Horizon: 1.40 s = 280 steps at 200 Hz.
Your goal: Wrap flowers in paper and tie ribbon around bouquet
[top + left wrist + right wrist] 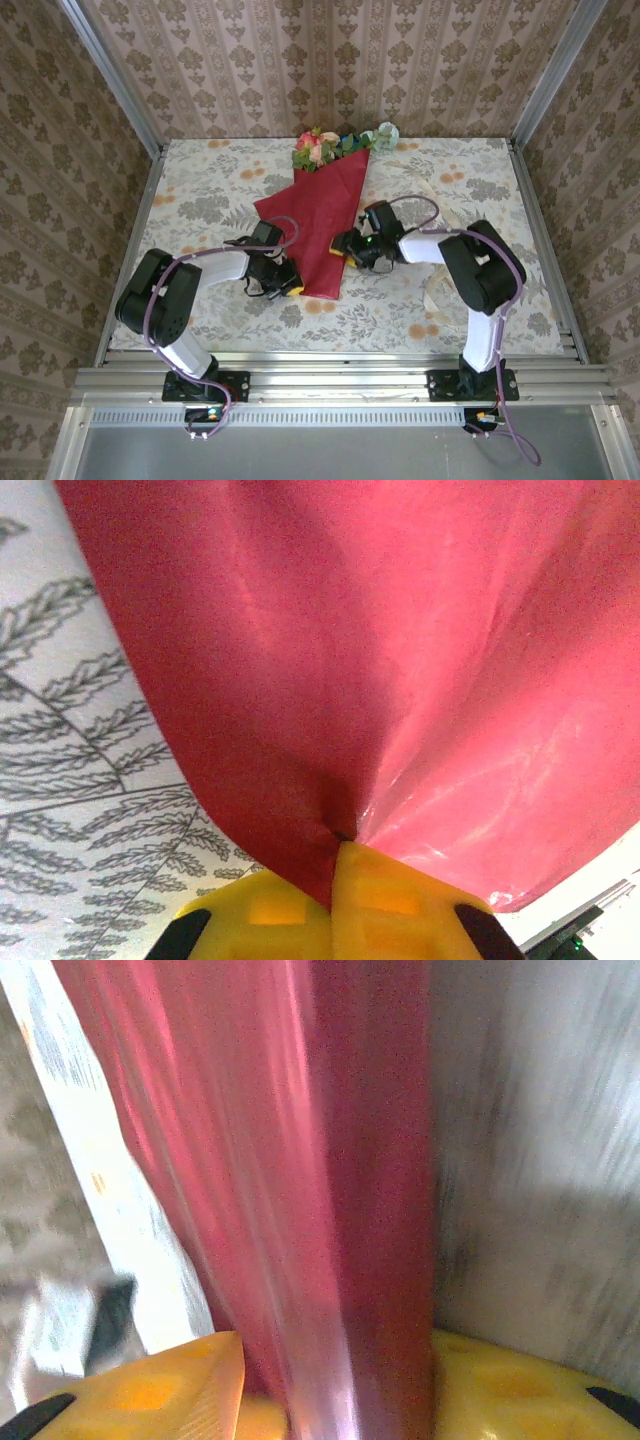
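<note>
The bouquet lies across the middle of the table. The flowers (320, 146) stick out of its far end in pink, orange and pale blooms. The paper (325, 215) is a red, folded, tapering shape that narrows toward me. My left gripper (289, 286) is at the paper's near left corner. In the left wrist view its yellow fingers (338, 848) are shut on a pinched fold of the red paper (330, 660). My right gripper (344, 246) is at the paper's right edge. A rolled fold of paper (350, 1190) fills the gap between the right gripper's jaws (335, 1365). The ribbon (432, 300) lies pale under my right arm.
The floral tablecloth (200, 200) covers the table, and patterned walls with metal posts (115, 80) close it in on three sides. The right wrist view is blurred by motion. Purple cables loop over both arms.
</note>
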Tool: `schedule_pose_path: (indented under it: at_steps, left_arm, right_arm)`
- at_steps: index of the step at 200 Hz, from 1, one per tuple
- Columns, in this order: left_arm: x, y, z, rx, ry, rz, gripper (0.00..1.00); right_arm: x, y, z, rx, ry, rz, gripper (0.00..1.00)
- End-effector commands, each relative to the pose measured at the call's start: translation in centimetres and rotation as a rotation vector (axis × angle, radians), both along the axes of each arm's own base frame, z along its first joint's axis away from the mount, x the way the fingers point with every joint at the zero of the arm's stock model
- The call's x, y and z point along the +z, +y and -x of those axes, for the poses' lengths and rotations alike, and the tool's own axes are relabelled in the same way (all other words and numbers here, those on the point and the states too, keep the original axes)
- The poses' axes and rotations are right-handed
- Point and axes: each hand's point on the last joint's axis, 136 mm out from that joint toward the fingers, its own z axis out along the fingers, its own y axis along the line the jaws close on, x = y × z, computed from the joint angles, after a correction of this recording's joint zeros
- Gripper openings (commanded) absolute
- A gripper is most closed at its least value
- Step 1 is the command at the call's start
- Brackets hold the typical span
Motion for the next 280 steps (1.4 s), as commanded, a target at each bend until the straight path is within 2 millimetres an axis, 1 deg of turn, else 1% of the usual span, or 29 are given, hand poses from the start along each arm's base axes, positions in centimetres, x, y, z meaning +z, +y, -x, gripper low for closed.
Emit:
schedule_pose_path:
  at_steps: [1, 25, 44, 49, 53, 57, 60, 77, 81, 86, 87, 88, 94, 106, 118, 131, 153, 159, 160, 161, 168, 175, 188, 196, 202, 218, 237, 263, 280]
  left_arm:
    - [-5.2, 4.7, 4.6, -0.002, 0.166, -0.239, 0.00]
    - [-5.0, 4.8, 4.4, 0.002, 0.157, -0.237, 0.00]
    - [-5.0, 4.8, 4.4, 0.007, 0.152, -0.235, 0.00]
    - [-5.1, 4.8, 4.5, 0.009, 0.152, -0.234, 0.00]
    - [-5.1, 4.8, 4.4, 0.011, 0.150, -0.233, 0.00]
    - [-5.1, 4.8, 4.5, 0.012, 0.150, -0.233, 0.00]
    - [-5.1, 4.8, 4.4, 0.013, 0.149, -0.232, 0.00]
    - [-5.1, 4.8, 4.4, 0.019, 0.146, -0.229, 0.00]
    - [-5.0, 4.7, 4.4, 0.019, 0.144, -0.227, 0.00]
    - [-5.0, 4.7, 4.3, 0.020, 0.142, -0.226, 0.00]
    - [-5.0, 4.7, 4.4, 0.019, 0.142, -0.226, 0.00]
    - [-5.0, 4.7, 4.4, 0.019, 0.142, -0.227, 0.00]
    - [-5.0, 4.7, 4.4, 0.021, 0.142, -0.225, 0.00]
    - [-5.0, 4.6, 4.3, 0.023, 0.139, -0.220, 0.00]
    - [-4.9, 4.5, 4.2, 0.025, 0.135, -0.214, 0.00]
    - [-5.0, 4.4, 4.2, 0.028, 0.133, -0.209, 0.00]
    - [-5.0, 4.1, 4.2, 0.030, 0.130, -0.196, 0.00]
    - [-5.0, 4.1, 4.2, 0.031, 0.129, -0.193, 0.00]
    - [-5.0, 4.1, 4.2, 0.031, 0.131, -0.195, 0.00]
    - [-5.0, 4.1, 4.2, 0.031, 0.131, -0.194, 0.00]
    - [-5.0, 4.1, 4.2, 0.031, 0.129, -0.193, 0.00]
    - [-5.1, 4.1, 4.2, 0.031, 0.127, -0.192, 0.00]
    - [-5.1, 4.1, 4.2, 0.033, 0.127, -0.190, 0.00]
    - [-5.1, 4.0, 4.1, 0.035, 0.127, -0.186, 0.00]
    - [-5.1, 3.9, 4.0, 0.035, 0.127, -0.184, 0.00]
    - [-4.9, 3.6, 3.7, 0.036, 0.123, -0.179, 0.00]
    - [-4.9, 3.4, 3.4, 0.046, 0.120, -0.172, 0.00]
    - [-4.9, 3.3, 3.0, 0.053, 0.117, -0.174, 0.00]
    - [-5.0, 3.2, 2.9, 0.053, 0.121, -0.174, 0.00]
  right_arm:
    - [-0.7, 0.8, 4.5, 0.026, 0.091, -0.001, 0.47]
    - [-1.3, 0.9, 7.8, 0.067, 0.129, 0.047, 0.44]
    - [-1.6, 0.6, 9.2, 0.104, 0.147, 0.082, 0.41]
    - [-1.7, 0.5, 9.4, 0.112, 0.151, 0.090, 0.35]
    - [-1.8, 0.5, 9.5, 0.117, 0.153, 0.094, 0.24]
    - [-1.9, 0.4, 9.6, 0.121, 0.156, 0.099, 0.09]
    - [-2.0, 0.3, 9.7, 0.122, 0.161, 0.104, 0.00]
    - [-2.3, -0.2, 9.8, 0.142, 0.175, 0.150, 0.00]
    - [-2.4, -0.5, 9.8, 0.148, 0.184, 0.167, 0.04]
    - [-2.2, -0.7, 9.6, 0.156, 0.185, 0.183, 0.21]
    - [-2.2, -0.8, 9.7, 0.157, 0.189, 0.189, 0.27]
    - [-2.1, -0.9, 9.7, 0.158, 0.191, 0.193, 0.27]
    - [-1.8, -1.4, 9.6, 0.163, 0.193, 0.225, 0.42]
    - [-0.4, -3.0, 9.2, 0.157, 0.172, 0.296, 0.51]
    - [1.7, -5.4, 8.1, 0.114, 0.152, 0.346, 0.52]
    - [3.7, -9.0, 6.7, 0.029, 0.152, 0.367, 0.51]
    - [7.1, -17.6, 2.9, -0.180, 0.121, 0.476, 0.49]
    - [8.1, -20.3, 1.6, -0.248, 0.106, 0.524, 0.48]
    - [8.4, -21.2, 1.2, -0.268, 0.096, 0.543, 0.48]
    - [8.4, -21.2, 1.2, -0.268, 0.096, 0.543, 0.48]
    - [9.4, -24.1, -0.6, -0.327, 0.063, 0.606, 0.47]
    - [9.9, -26.1, -2.2, -0.358, 0.032, 0.654, 0.47]
    - [9.9, -29.9, -4.9, -0.392, 0.040, 0.762, 0.52]
    - [9.4, -31.6, -6.5, -0.396, 0.067, 0.801, 0.53]
    - [8.4, -32.9, -7.4, -0.387, 0.110, 0.834, 0.54]
    - [6.9, -34.7, -9.9, -0.333, 0.159, 0.903, 0.55]
    - [4.9, -36.0, -11.4, -0.240, 0.224, 0.995, 0.57]
    - [2.1, -36.4, -11.8, -0.154, 0.309, 1.025, 0.58]
    - [0.4, -35.9, -11.6, -0.125, 0.347, 0.993, 0.58]
